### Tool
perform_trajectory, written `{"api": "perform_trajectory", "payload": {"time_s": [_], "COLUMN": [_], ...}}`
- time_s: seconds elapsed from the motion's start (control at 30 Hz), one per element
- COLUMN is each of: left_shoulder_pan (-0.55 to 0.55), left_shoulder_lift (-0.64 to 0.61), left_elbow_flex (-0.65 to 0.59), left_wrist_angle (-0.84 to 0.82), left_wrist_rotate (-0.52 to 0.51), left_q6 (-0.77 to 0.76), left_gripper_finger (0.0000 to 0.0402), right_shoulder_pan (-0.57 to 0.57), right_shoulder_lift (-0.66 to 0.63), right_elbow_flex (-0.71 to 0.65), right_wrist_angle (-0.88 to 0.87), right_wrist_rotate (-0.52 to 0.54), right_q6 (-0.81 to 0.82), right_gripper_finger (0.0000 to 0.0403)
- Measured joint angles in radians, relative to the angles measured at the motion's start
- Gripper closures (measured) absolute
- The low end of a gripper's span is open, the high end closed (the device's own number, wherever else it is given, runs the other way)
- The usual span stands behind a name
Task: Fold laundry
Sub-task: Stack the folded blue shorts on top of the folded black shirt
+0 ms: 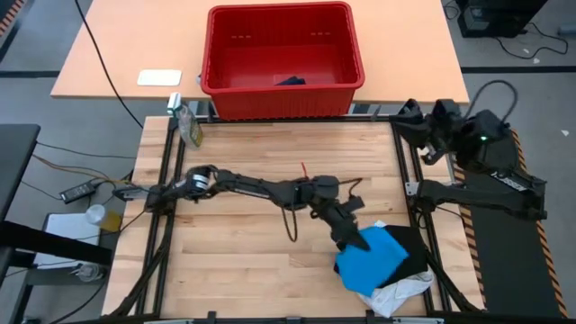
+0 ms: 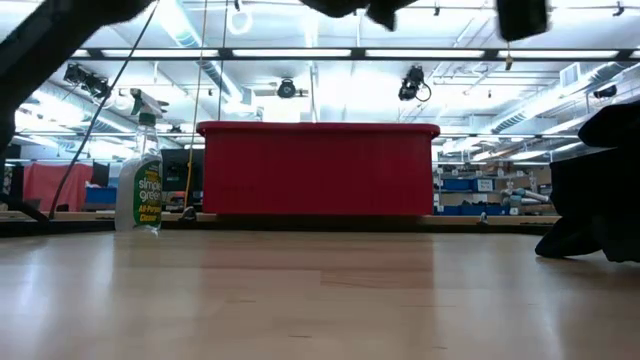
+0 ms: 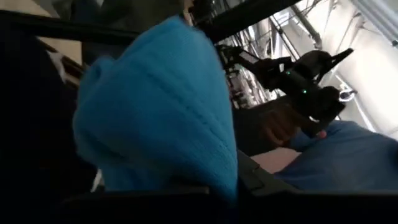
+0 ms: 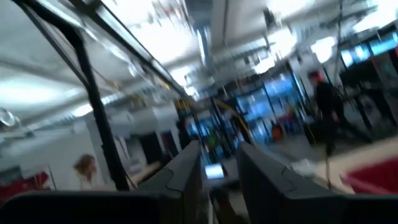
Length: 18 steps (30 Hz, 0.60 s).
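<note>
Folding nearly done: left gripper (image 1: 353, 239) fingers clamped on bright blue knitted cloth (image 1: 373, 258) at five o'clock, atop folded black garment (image 1: 412, 243) and crumpled white garment (image 1: 402, 291); right gripper's (image 4: 219, 180) fingers slightly apart, holding nothing.

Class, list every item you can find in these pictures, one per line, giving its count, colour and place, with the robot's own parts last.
blue garment: one, bright blue, near right part of the wooden table, on top of the pile
black garment: one, black, under the blue one
white garment: one, white, at the pile's near edge
basket: one, red, on the far table, something dark inside
spray bottle: one, clear with green label, far left corner
wooden table: one, light wood
left tool: one, dark, shut on the blue garment
right tool: one, dark, raised off the table at far right, nothing between its fingers
</note>
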Motion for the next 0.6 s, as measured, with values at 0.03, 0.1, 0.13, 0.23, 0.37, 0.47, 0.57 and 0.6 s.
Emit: {"api": "perform_trajectory", "payload": {"time_s": [0.03,0.1,0.13,0.23,0.37,0.47,0.57,0.6], "left_shoulder_pan": [-0.004,-0.011,-0.011,-0.01,-0.016,-0.016,-0.018,-0.021], "left_shoulder_lift": [0.025,0.085,0.109,0.188,0.278,0.316,0.345,0.356], "left_elbow_flex": [0.043,0.138,0.181,0.298,0.336,0.319,0.319,0.319], "left_wrist_angle": [-0.008,0.007,0.002,0.013,0.047,0.065,0.068,0.066], "left_wrist_rotate": [0.0,-0.033,-0.047,-0.095,-0.184,-0.247,-0.246,-0.241], "left_q6": [-0.01,-0.03,-0.037,-0.069,-0.124,-0.186,-0.193,-0.193], "left_gripper_finger": [0.0389,0.0389,0.0389,0.0387,0.0386,0.0385,0.0385,0.0385], "right_shoulder_pan": [-0.004,-0.01,-0.013,-0.015,-0.015,-0.015,-0.015,-0.016], "right_shoulder_lift": [-0.001,-0.001,0.0,0.001,0.001,0.0,0.003,0.004], "right_elbow_flex": [0.0,0.001,0.001,0.001,0.001,0.001,0.0,0.0], "right_wrist_angle": [0.028,0.053,0.053,0.058,0.066,0.067,0.059,0.059], "right_wrist_rotate": [-0.005,-0.013,-0.014,-0.013,-0.011,-0.01,0.001,0.001], "right_q6": [0.014,0.045,0.058,0.09,0.109,0.108,0.099,0.091], "right_gripper_finger": [0.029,0.029,0.029,0.029,0.029,0.029,0.029,0.029]}}
